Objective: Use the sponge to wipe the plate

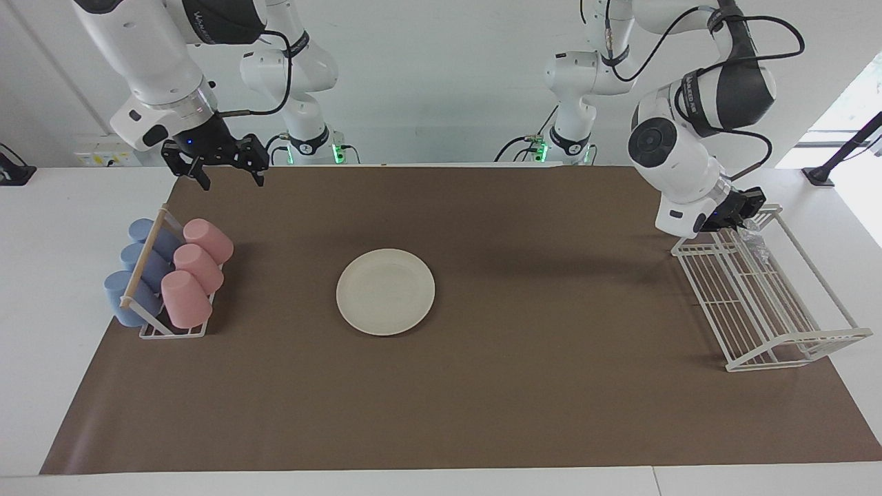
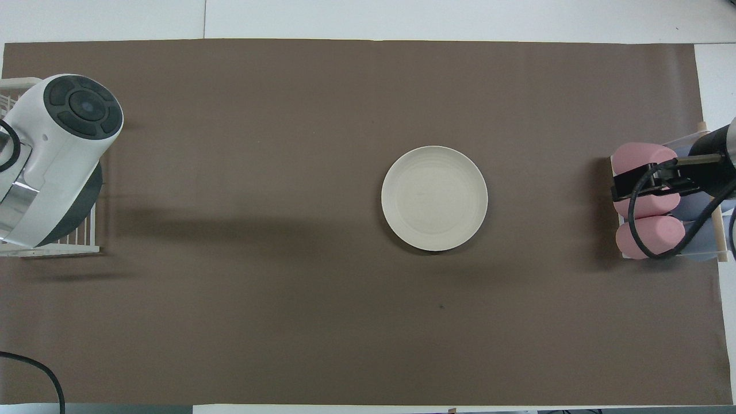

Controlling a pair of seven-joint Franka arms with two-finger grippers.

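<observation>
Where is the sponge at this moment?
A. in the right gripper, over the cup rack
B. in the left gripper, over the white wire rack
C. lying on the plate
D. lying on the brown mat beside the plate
B: the left gripper is shut on the silvery sponge above the white wire rack; the plate lies bare.
</observation>
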